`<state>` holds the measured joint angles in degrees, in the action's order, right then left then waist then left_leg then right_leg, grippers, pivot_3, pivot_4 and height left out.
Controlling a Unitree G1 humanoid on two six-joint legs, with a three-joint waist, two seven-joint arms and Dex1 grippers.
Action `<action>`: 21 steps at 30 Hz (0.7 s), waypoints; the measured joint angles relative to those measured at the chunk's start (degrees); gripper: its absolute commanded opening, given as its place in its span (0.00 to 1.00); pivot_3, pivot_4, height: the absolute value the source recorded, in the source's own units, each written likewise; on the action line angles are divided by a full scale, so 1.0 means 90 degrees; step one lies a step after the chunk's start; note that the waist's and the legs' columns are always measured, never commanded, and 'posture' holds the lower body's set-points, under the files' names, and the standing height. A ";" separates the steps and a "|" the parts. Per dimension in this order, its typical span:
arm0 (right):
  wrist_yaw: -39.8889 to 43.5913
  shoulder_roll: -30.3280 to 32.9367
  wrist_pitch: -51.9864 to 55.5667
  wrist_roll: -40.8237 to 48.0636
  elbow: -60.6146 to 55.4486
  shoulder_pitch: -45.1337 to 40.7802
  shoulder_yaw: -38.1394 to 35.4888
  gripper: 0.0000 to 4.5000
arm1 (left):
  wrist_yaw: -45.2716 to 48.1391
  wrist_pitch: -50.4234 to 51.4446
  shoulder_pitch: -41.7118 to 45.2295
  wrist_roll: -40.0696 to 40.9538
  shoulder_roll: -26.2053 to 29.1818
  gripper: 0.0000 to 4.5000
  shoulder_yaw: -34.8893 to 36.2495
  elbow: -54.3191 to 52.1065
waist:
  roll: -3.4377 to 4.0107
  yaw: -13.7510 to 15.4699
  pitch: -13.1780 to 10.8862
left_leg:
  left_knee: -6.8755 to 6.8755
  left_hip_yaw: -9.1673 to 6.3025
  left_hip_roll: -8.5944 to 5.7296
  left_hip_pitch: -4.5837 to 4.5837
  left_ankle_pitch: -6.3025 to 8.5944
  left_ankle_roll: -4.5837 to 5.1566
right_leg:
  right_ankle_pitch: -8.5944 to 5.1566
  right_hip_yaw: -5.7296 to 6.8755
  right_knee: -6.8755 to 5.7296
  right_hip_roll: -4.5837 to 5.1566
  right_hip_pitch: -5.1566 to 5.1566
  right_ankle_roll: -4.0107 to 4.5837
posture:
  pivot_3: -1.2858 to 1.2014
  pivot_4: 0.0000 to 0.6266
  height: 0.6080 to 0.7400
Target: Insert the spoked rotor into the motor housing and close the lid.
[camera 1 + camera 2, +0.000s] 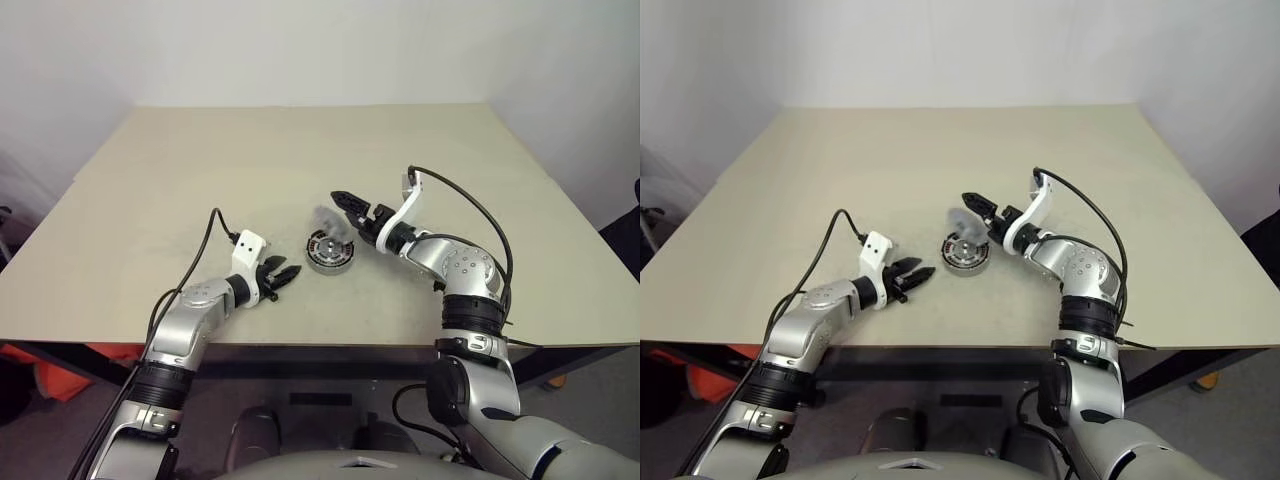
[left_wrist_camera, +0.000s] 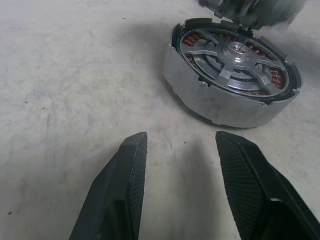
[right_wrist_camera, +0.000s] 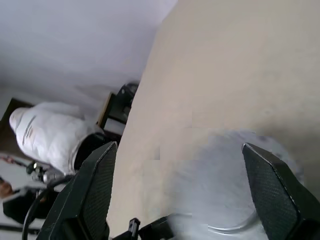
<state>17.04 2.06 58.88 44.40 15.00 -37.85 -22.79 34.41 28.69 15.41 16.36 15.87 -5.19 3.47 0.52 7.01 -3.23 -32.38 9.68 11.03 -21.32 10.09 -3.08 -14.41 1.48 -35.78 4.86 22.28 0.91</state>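
the spoked rotor [image 2: 235, 52] already sits in the motor housing [image 1: 329, 252], so closing is in hand: the right gripper [image 1: 352, 213], jaws spread wide, has the blurred lid [image 1: 327, 222] just outside its fingers and does not hold it, the left gripper [image 1: 284, 276] waits half open and empty, and next the lid must be centred flat over the housing.

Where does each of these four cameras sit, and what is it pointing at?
Left eye view: on the head, looking down over the table; both arms show, left gripper and right gripper.
Right eye view: beside it, same scene.
Left wrist view: on the left wrist, looking past two spread fingers at the motor housing with the spoked rotor inside.
Right wrist view: on the right wrist, between wide fingers at a blurred lid.
Shared: the housing.
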 measured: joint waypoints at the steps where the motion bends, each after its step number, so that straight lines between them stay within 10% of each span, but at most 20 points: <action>1: 0.0055 0.0019 -0.0024 -0.0002 -0.0010 0.0004 0.0068 1.00 | -0.0004 0.0000 0.0000 0.0000 0.0001 0.51 0.0003 0.0000 | 0.0000 0.0000 0.0000 | -0.0001 0.0000 0.0000 0.0000 0.0000 0.0000 | 0.0000 0.0000 0.0000 0.0000 -0.0001 0.0000 | 0.52 0.00 1.00; 11: 0.0892 0.0534 -0.0864 -0.0741 -0.0311 0.0420 0.1349 1.00 | -0.0026 -0.0002 0.0000 0.0001 0.0009 0.51 0.0036 -0.0001 | 0.0000 0.0006 0.0000 | -0.0012 -0.0001 0.0001 -0.0002 0.0004 0.0010 | 0.0001 0.0002 -0.0001 0.0000 -0.0004 0.0001 | 0.52 0.00 1.00; 21: 0.2076 0.1425 -0.5221 -0.3885 0.0196 0.0670 0.3851 1.00 | -0.0090 -0.0006 -0.0002 0.0003 0.0009 0.51 0.0052 -0.0023 | -0.0003 -0.0018 0.0001 | -0.0068 0.0000 0.0019 -0.0014 0.0024 0.0043 | -0.0004 0.0009 -0.0008 -0.0002 -0.0010 0.0020 | 0.52 0.00 1.00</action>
<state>35.72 14.89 11.89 9.43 16.76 -31.82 11.87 33.60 28.64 15.39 16.38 15.95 -4.72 3.27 0.50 6.84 -3.22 -32.98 9.68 11.21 -21.45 10.30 -2.70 -14.45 1.56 -35.85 4.84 22.19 1.09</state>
